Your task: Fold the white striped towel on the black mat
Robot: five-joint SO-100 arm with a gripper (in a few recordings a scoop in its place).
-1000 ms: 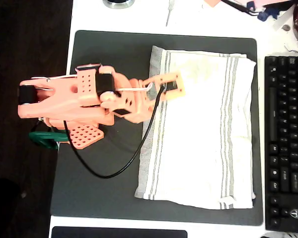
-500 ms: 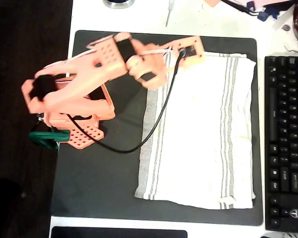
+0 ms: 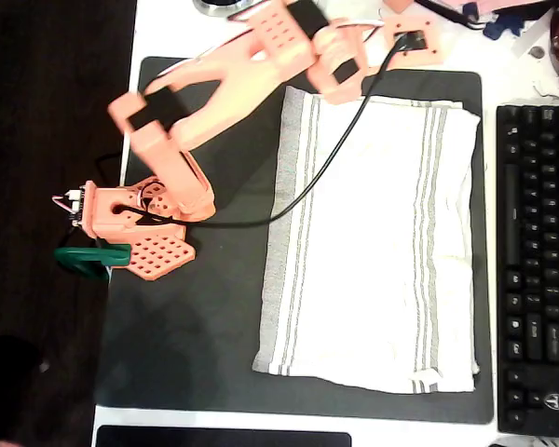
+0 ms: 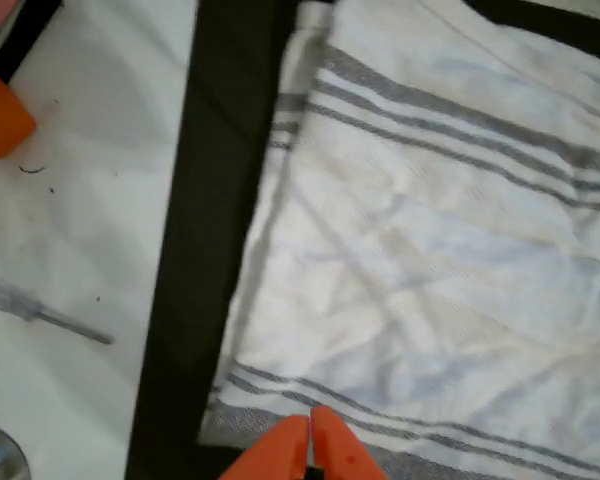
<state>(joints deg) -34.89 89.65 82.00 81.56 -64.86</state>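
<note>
White striped towel (image 3: 377,242) flat on black mat (image 3: 196,317); arm stretched past top edge, end effector (image 4: 308,445) apparently closed, empty.

The soft rectangular cloth towel (image 3: 373,242) is white, with groups of thin grey stripes near its two opposite long edges; in the wrist view (image 4: 430,250) the same grey lines cross the white, slightly wrinkled fabric. Under it, the large flat matte mat (image 3: 196,317) is dark grey, almost black. The plastic robot arm (image 3: 214,84) is salmon-orange, with black motor blocks and a thin black cable (image 3: 326,168). The gripper (image 4: 308,448) fingertips are bright orange. The table top (image 3: 354,28) is white. The plastic keyboard (image 3: 536,270) is black with pale letters. A small clamp (image 3: 88,259) is dark green.
</note>
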